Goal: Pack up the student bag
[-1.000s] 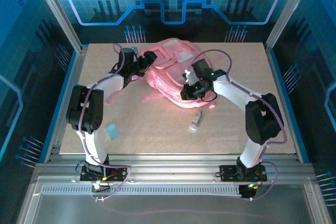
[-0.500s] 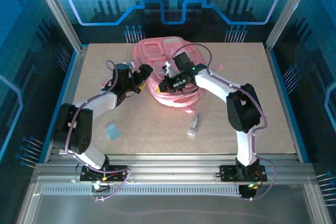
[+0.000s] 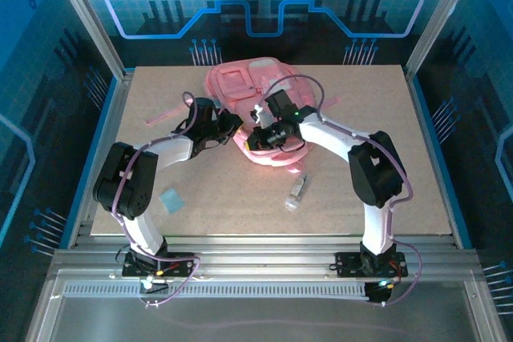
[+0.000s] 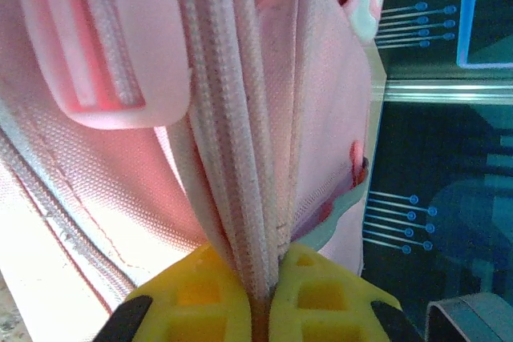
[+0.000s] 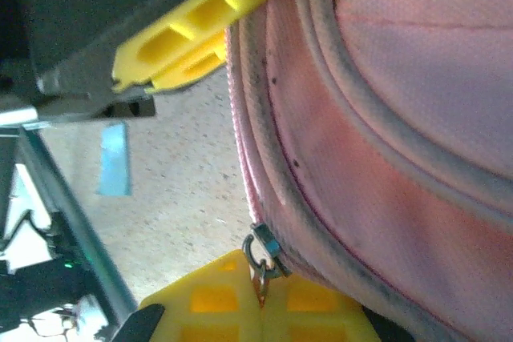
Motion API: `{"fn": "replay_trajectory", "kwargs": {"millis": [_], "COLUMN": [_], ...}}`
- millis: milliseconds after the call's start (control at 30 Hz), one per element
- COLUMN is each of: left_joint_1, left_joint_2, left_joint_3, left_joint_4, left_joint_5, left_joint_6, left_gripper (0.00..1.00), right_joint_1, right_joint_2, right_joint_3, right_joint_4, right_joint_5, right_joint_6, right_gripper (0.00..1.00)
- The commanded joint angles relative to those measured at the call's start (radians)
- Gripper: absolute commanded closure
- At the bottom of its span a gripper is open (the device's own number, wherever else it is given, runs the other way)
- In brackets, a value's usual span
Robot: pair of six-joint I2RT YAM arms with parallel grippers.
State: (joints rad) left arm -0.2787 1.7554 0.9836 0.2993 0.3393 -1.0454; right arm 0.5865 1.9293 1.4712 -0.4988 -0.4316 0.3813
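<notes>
The pink student bag (image 3: 234, 82) lies bunched at the back middle of the table, with both arms at its near side. My left gripper (image 3: 233, 124) is shut on a folded edge of the student bag (image 4: 321, 78), and the zip tapes run down between its yellow fingers (image 4: 192, 298). My right gripper (image 3: 256, 138) is shut on the metal zip pull (image 5: 261, 251) at the lower rim of the student bag (image 5: 417, 118). The left gripper's yellow fingers (image 5: 186, 44) show close by in the right wrist view.
A small clear bottle-like item (image 3: 296, 192) lies in front of the bag. A light blue card (image 3: 171, 199) lies near the left arm, also seen as the blue card (image 5: 115, 158). A loose pink strap (image 3: 159, 119) trails to the left. Metal rails edge the table.
The bag has shifted left and bunched up over the last second. The right gripper has moved left toward the left gripper; the left gripper has dropped and come slightly nearer.
</notes>
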Motion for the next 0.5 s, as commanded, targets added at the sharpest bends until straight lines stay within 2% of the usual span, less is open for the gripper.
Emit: {"fn": "replay_trajectory", "kwargs": {"millis": [0,267,400,467], "left_joint_1": [0.025,0.037,0.051,0.060], "left_joint_2": [-0.034,-0.103,-0.119,-0.118], "left_joint_3": [0.061,0.081,0.092,0.105], "left_joint_4": [-0.018,-0.126,-0.167,-0.189], "left_joint_5": [-0.021,0.054,0.070,0.070], "left_joint_6": [0.088,0.152,0.192,0.210], "left_gripper": [1.00,1.00,1.00,1.00], "right_joint_1": [-0.024,-0.228,-0.311,-0.341], "right_joint_2": [-0.091,-0.134,-0.093,-0.086], "right_joint_3": [-0.051,-0.071,-0.007,0.012], "right_joint_4": [-0.319,-0.357,-0.384,-0.398], "right_joint_5": [0.139,0.363,0.601,0.647], "right_joint_6": [-0.169,-0.218,-0.215,-0.210], "right_gripper": [1.00,1.00,1.00,1.00]}}
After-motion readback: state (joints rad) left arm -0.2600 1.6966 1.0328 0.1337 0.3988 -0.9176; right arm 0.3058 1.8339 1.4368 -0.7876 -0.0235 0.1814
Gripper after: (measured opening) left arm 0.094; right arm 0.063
